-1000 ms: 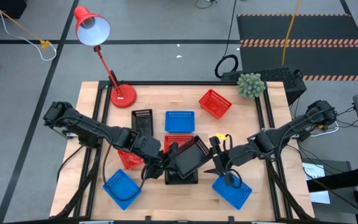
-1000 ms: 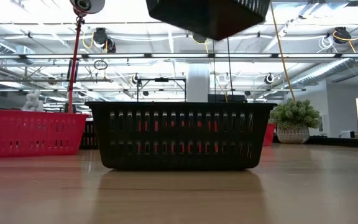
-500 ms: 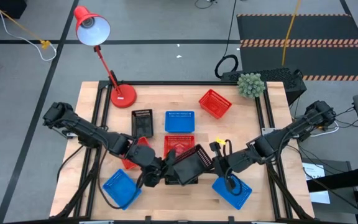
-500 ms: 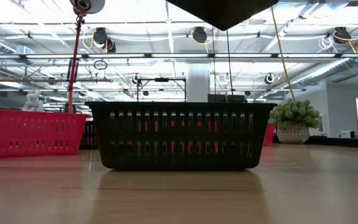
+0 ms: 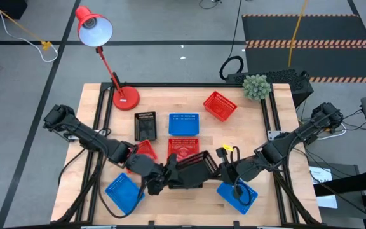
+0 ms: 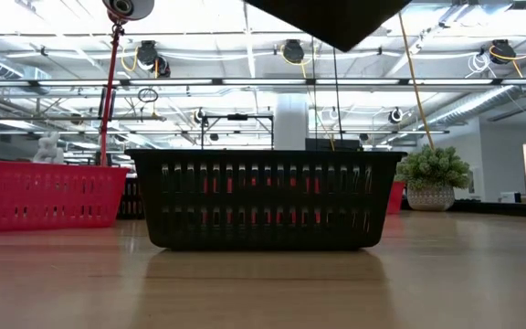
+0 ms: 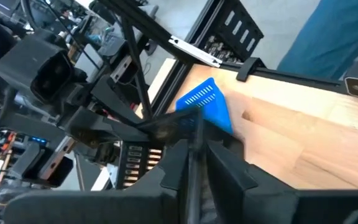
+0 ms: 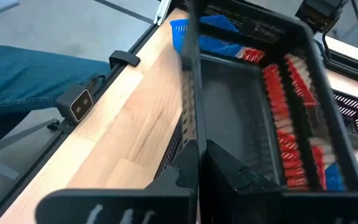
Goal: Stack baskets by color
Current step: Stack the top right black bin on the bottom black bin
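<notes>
Right gripper (image 5: pixel 218 169): fingers clamped on the rim of a black basket (image 5: pixel 192 172) held tilted above another black basket (image 6: pixel 263 196) on the counter (image 5: pixel 253 127). Left gripper (image 5: pixel 164 180): fingers pinching the opposite rim. Blue basket (image 5: pixel 237 196) just beside.

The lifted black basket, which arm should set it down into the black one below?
Right, probably. The right claw is shut on the lifted black basket's rim, directly above the black basket on the table; the left claw looks to be letting go.

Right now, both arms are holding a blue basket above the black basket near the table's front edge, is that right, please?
Not quite: the held basket is black, not blue, as the high view shows. Both arms do hold it above the black basket near the front edge.
</notes>
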You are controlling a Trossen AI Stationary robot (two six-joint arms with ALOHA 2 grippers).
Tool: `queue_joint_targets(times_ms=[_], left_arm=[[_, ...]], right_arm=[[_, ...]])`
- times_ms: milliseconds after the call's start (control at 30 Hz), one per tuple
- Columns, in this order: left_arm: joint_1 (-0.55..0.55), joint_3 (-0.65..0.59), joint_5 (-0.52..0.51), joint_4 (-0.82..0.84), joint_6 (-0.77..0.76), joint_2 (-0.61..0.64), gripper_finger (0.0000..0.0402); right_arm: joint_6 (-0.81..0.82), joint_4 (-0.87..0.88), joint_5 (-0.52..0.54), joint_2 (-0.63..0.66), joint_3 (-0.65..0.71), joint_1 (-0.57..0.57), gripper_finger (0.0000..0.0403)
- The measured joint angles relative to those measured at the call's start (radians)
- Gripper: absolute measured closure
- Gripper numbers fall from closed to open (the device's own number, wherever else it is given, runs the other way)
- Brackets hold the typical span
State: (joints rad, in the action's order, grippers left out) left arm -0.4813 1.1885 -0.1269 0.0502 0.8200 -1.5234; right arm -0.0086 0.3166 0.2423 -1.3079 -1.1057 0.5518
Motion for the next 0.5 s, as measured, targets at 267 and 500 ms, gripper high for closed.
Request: queue_joint_targets(times_ms=[267,500], left_arm=[[0.002,0.0,-0.02,0.001,-0.071,0.0,0.0338],[0.001,0.0,-0.109,0.004,-0.137,0.0,0.0322]], right_arm=[[-0.013,-0.002,-0.001,0.0,0.0,-0.011,0.0398],[-0.001,0.002,0.0,0.0,0.001,-0.014,0.0398]])
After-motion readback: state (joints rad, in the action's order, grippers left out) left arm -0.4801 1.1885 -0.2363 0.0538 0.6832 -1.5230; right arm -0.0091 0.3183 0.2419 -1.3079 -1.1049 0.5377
